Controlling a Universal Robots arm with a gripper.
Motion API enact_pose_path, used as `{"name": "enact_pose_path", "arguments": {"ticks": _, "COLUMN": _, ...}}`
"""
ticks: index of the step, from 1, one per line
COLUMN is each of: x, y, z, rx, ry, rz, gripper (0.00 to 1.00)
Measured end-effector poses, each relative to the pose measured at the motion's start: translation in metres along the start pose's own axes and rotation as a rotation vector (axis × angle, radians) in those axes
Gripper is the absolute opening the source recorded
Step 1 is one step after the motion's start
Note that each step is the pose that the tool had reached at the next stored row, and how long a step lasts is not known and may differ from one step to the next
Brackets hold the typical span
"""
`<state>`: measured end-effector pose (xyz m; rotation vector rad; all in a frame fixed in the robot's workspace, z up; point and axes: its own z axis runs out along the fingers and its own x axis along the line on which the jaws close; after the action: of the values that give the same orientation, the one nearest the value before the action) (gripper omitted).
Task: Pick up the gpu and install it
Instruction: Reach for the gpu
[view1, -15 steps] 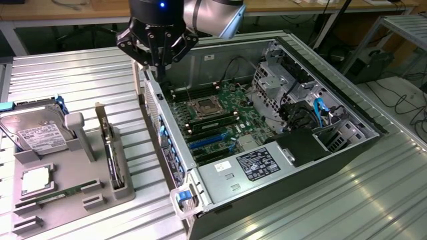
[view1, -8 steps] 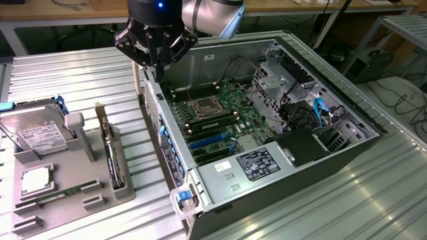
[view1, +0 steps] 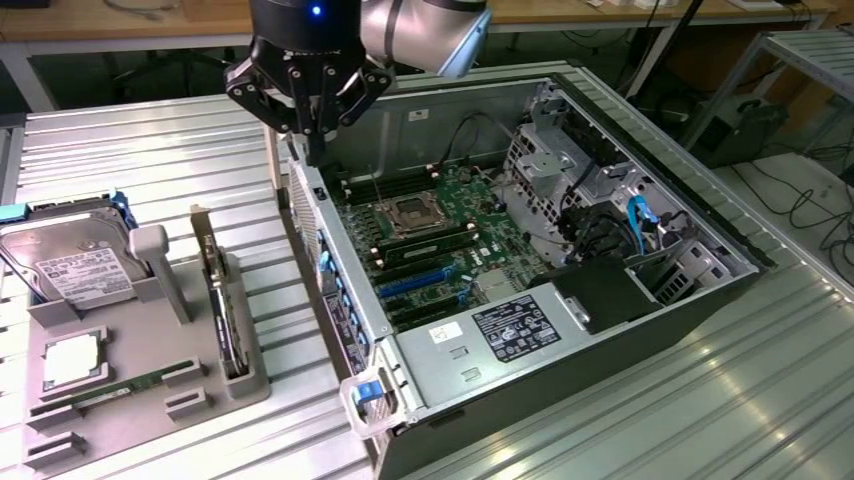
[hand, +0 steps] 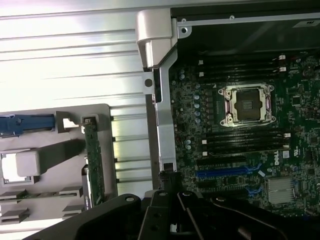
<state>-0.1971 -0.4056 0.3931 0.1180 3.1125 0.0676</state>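
The gpu (view1: 220, 300) is a thin dark card standing on edge in a slot of the grey holder (view1: 254, 385) on the table, at the exterior view's left of the computer case. In the wrist view the gpu (hand: 93, 165) shows edge-on in that holder. My gripper (view1: 310, 140) hangs above the case's side wall, near its back corner, well away from the gpu. Its fingers are shut with nothing between them. In the wrist view the gripper (hand: 169, 182) sits over that wall, between the holder and the motherboard (hand: 240, 150).
The open case (view1: 694, 215) lies on its side with the motherboard (view1: 427, 240), an open processor socket (hand: 247, 104) and blue card slots (view1: 414, 285) exposed. A silver hard drive (view1: 74, 265) and a processor chip (view1: 70, 360) rest in the holder. A ribbed metal table (view1: 160, 160) surrounds everything.
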Motion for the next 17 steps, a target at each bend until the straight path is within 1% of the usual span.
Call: {"name": "enact_pose_path", "arguments": {"ticks": 17, "x": 0.014, "y": -0.0044, "z": -0.0005, "rx": 0.0, "ry": -0.0001, "rz": 0.0, "gripper": 0.11}}
